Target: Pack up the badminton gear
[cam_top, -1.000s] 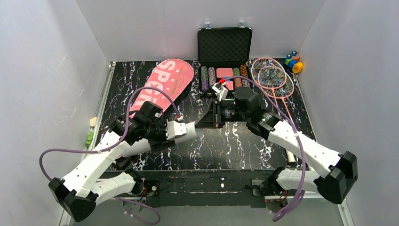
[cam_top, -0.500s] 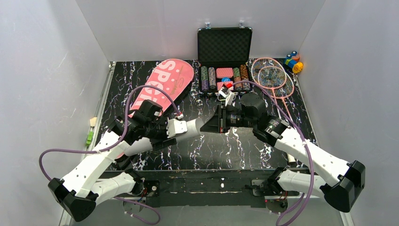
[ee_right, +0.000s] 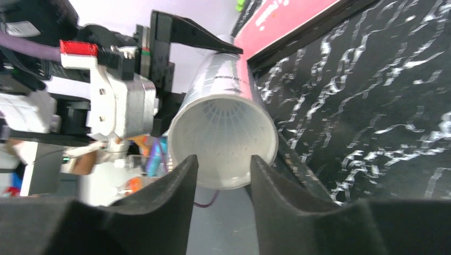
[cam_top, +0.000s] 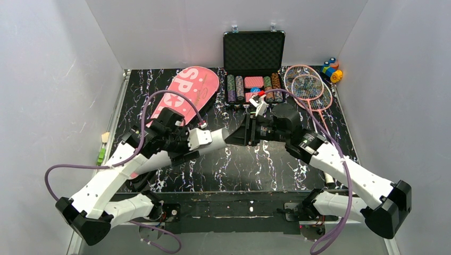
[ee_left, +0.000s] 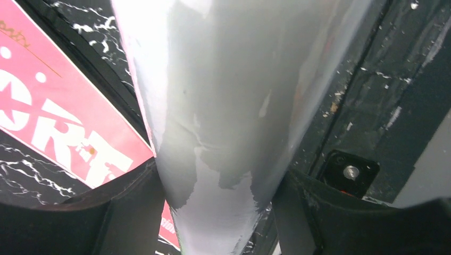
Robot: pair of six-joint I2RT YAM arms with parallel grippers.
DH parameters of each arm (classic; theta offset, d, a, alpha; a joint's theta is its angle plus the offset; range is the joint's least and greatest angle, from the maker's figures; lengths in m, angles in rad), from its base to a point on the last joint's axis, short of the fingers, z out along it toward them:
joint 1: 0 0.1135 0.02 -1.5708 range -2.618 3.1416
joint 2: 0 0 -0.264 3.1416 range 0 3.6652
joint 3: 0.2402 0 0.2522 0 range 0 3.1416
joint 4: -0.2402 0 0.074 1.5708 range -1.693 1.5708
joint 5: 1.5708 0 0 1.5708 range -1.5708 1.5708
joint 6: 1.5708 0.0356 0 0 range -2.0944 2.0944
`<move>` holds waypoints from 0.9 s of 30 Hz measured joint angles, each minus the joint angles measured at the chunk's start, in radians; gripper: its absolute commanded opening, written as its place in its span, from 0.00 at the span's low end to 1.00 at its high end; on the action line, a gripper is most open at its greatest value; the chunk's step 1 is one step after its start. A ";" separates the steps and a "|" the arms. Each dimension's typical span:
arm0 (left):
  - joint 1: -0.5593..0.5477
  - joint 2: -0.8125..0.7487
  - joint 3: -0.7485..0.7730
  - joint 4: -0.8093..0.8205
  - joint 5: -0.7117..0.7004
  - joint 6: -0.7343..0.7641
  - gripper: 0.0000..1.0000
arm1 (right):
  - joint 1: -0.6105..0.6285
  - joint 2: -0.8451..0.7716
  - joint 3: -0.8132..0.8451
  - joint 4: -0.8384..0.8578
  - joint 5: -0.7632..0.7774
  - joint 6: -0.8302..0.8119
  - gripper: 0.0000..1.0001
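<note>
Long white plastic tube [cam_top: 227,135]: raised off the black marbled table [cam_top: 239,170] near its centre, lying roughly level, open mouth toward 3 o'clock. Clamped across its body by the left gripper [ee_left: 218,210], pads tight on both sides. Inside the mouth, a ribbed white feather pattern, probably a seated shuttlecock [ee_right: 226,125].

Right gripper [ee_right: 224,162]: directly at the tube mouth, pads narrowly parted, nothing seen between them.

For the step in hand:
- Line up the right gripper with the bore before any push.
- Press along the tube axis only, to avoid crushing feathers on the rim.
- Grip the tube firmly enough to stop sliding or rolling.
- Withdraw straight toward 3 o'clock.

Next stowage: pink racket-shaped "SPORT" bag [cam_top: 186,95] at 11 o'clock. Two pink-framed rackets [cam_top: 308,87] at 1 o'clock, not yet packed. Leave alone the open black poker-chip case [cam_top: 254,53] at 12 o'clock and the colourful toy blocks [cam_top: 332,69] beyond the rackets.
</note>
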 measured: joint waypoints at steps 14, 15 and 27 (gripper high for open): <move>0.451 0.362 0.101 0.295 -0.121 -0.016 0.16 | -0.206 -0.278 0.029 -0.292 0.157 -0.074 0.76; 0.474 0.393 0.108 0.313 -0.143 -0.004 0.17 | -0.209 -0.288 0.023 -0.298 0.161 -0.075 0.76; 0.702 0.816 0.342 0.424 -0.343 0.030 0.19 | -0.216 -0.342 -0.056 -0.397 0.184 -0.076 0.76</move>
